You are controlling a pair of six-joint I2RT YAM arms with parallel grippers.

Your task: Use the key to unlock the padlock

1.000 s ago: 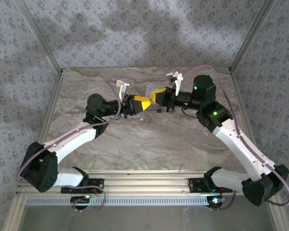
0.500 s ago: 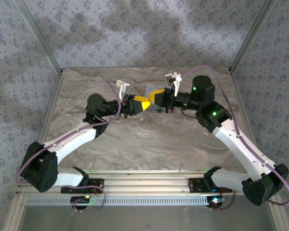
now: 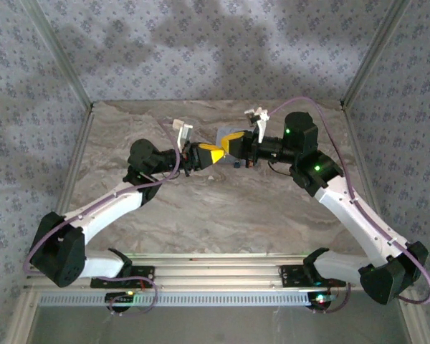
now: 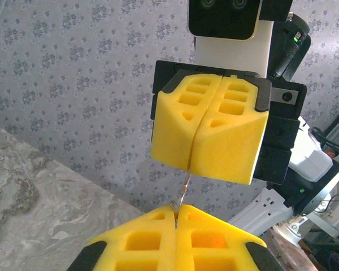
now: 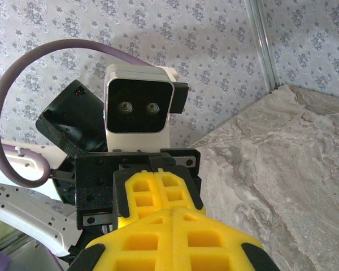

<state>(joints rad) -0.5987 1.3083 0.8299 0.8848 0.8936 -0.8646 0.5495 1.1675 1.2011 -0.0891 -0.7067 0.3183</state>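
Note:
My two grippers meet tip to tip above the middle of the table. A thin silvery key [image 4: 184, 191] bridges the short gap between them. Its upper end sits in the seam of the right gripper [image 4: 190, 165], whose yellow pads are pressed together. Its lower end is pinched in the seam of the left gripper [image 4: 175, 212], also shut. From above, the left gripper [image 3: 216, 153] and the right gripper [image 3: 227, 147] touch noses. In the right wrist view, the right gripper [image 5: 173, 211] hides the key, with the left gripper's pads [image 5: 156, 189] just beyond. The padlock is just visible from above.
A pale blue-grey tin [image 3: 228, 134] lies on the marble tabletop [image 3: 222, 208] just behind the meeting grippers. Patterned walls and metal posts [image 3: 364, 61] enclose the back and sides. Both arm bases stand at the near edge.
The left gripper's jaws have closed onto the key's free end. Both arms have stayed almost where they were, nose to nose.

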